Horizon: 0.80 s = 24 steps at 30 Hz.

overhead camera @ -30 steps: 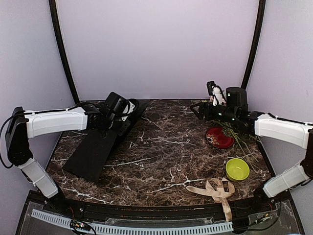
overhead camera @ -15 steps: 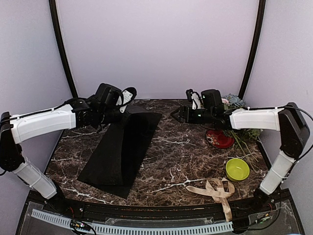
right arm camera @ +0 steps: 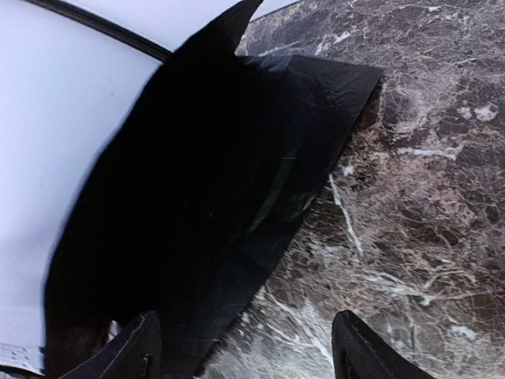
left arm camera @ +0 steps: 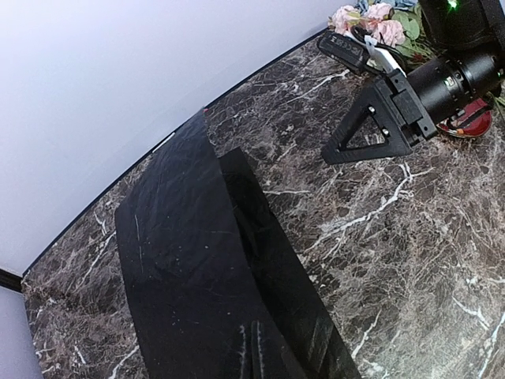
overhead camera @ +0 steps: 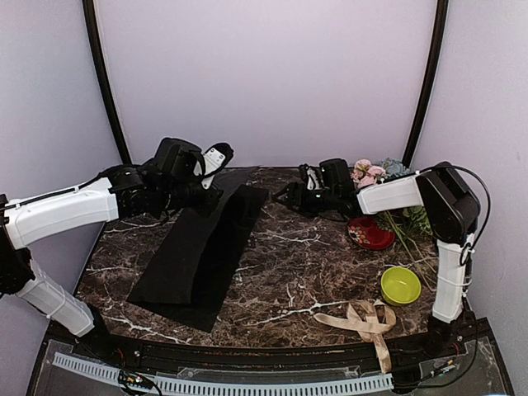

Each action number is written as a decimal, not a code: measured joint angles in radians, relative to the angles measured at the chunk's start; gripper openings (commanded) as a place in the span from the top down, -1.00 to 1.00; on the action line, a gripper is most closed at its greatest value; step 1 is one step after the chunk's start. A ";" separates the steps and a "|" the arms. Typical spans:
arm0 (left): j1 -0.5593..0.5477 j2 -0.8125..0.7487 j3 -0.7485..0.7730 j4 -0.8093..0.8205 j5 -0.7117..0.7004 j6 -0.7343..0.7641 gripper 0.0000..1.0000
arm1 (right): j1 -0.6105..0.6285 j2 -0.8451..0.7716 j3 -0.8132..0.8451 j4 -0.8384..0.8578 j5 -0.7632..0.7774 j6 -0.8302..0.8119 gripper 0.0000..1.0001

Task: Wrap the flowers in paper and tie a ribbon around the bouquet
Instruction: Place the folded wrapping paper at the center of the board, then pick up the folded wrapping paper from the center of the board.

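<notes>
left tool (overhead camera: 210, 191): pinching raised far edge of thin matte black paper sheet (overhead camera: 198, 247) | right tool (overhead camera: 283, 196): spread, near sheet's corner, above dark marbled counter (overhead camera: 305, 264)

Dark marbled table (overhead camera: 289, 260) — paper (overhead camera: 198, 247), ribbon (overhead camera: 363, 320), flowers (overhead camera: 369, 173), red dish (overhead camera: 370, 233), green bowl (overhead camera: 400, 285) on it.

A red dish (overhead camera: 369, 233) sits near a lime bowl (overhead camera: 400, 285) on the marbled table (overhead camera: 289, 272).

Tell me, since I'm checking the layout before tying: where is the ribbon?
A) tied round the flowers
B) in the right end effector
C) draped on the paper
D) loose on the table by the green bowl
D: the ribbon lies loose on the table near the green bowl.
</notes>
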 measured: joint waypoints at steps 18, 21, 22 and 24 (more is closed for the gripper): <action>0.299 0.162 -0.090 0.042 0.062 -0.150 0.07 | 0.048 0.206 0.201 0.153 -0.021 0.376 -0.44; 0.433 0.224 -0.103 0.034 0.081 -0.219 0.06 | 0.062 0.206 0.201 0.101 -0.013 0.357 -0.42; 0.460 0.240 -0.106 0.033 0.089 -0.237 0.06 | 0.065 0.206 0.201 0.088 -0.011 0.354 -0.42; 0.500 0.273 -0.112 0.031 0.106 -0.261 0.06 | 0.072 0.207 0.200 0.068 -0.008 0.352 -0.41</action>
